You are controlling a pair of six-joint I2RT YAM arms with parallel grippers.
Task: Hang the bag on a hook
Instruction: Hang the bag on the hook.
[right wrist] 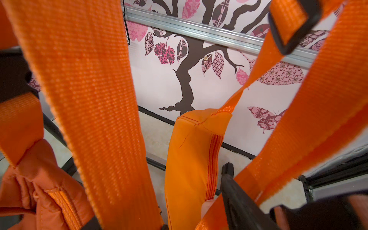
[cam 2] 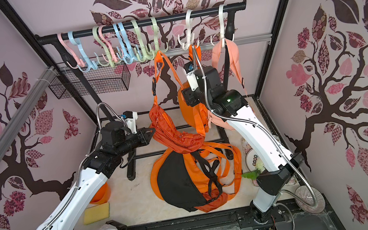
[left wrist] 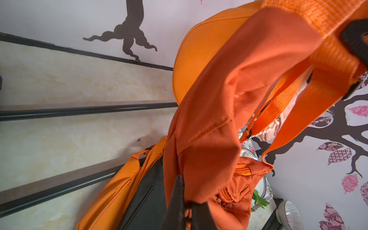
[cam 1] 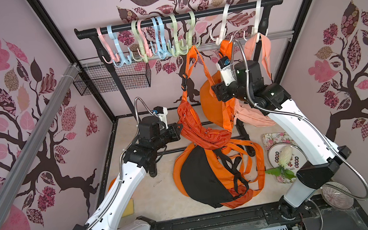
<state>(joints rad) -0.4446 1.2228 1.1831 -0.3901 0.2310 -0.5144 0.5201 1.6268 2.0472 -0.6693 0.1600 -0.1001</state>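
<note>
Release step: strap (cam 1: 193, 49) over green hook (cam 1: 188, 36), right gripper (cam 1: 219, 92) parted at it; left gripper (cam 1: 177, 129), clamping bag (cam 1: 201, 129), must let go.

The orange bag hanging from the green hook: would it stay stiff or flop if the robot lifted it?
Likely floppy: the bag sags and creases where the left hand pinches it. Probably light, since a thin plastic hook bears its strap. It may swing when pushed, as it hangs from one long strap loop.
</note>
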